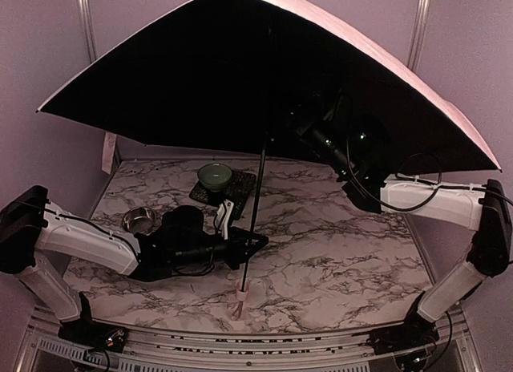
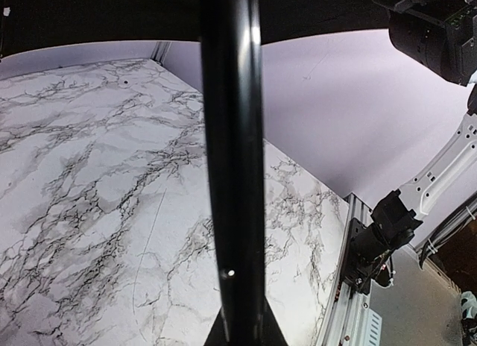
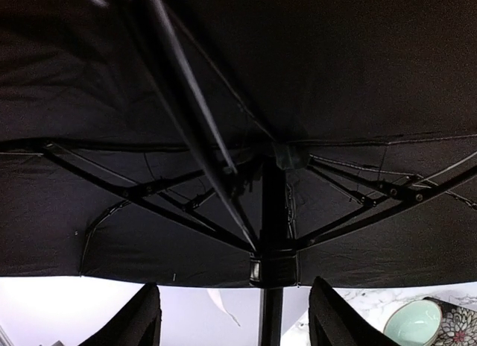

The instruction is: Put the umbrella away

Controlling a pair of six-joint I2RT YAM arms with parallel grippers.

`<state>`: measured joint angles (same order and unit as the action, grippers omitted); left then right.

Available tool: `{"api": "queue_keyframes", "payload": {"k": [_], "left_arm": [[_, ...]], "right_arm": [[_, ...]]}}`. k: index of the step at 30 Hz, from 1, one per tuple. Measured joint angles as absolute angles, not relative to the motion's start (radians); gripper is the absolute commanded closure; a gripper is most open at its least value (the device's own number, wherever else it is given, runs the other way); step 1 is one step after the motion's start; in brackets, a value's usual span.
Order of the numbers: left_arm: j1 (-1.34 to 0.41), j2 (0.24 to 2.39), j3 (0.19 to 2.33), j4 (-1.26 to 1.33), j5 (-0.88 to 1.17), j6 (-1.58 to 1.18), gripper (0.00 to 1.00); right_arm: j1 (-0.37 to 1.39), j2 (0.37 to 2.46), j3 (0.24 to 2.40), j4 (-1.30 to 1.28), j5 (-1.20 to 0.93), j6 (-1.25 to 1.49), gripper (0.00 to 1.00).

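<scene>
Our left tool grips the shaft of the open umbrella; the right tool hangs open under it.

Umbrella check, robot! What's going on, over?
Left gripper shut on umbrella shaft. Right gripper open, straddling it under the canopy. Umbrella fully open, upright, handle down at table. Green bowl and metal cup behind, not blocking.

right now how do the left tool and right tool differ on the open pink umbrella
Height: the left tool sits low on the thin black shaft of the pale pink umbrella, near the marble table; the right tool is up under the canopy. Grip: left tool clamps the shaft; right tool's fingers stand open either side. Both face one shaft.
</scene>
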<state>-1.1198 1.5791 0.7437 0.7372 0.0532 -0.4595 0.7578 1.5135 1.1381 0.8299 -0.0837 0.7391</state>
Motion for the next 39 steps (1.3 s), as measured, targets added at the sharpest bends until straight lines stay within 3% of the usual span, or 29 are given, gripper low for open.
{"api": "queue_keyframes", "payload": {"k": [6, 22, 32, 39], "left_arm": [[-1.128, 1.586, 0.744, 0.739, 0.054, -0.465, 1.00], [-1.137, 1.591, 0.745, 0.752, 0.052, -0.465, 1.00], [-1.138, 1.595, 0.751, 0.754, 0.044, -0.466, 1.00], [-1.138, 1.601, 0.751, 0.756, 0.039, -0.466, 1.00]], "right_arm": [[0.758, 1.566, 1.156, 0.829, -0.023, 0.772, 0.36], [0.743, 1.586, 1.186, 0.817, 0.013, 0.789, 0.58], [0.734, 1.600, 1.208, 0.807, -0.019, 0.792, 0.51], [0.730, 1.606, 1.208, 0.807, -0.045, 0.793, 0.62]]}}
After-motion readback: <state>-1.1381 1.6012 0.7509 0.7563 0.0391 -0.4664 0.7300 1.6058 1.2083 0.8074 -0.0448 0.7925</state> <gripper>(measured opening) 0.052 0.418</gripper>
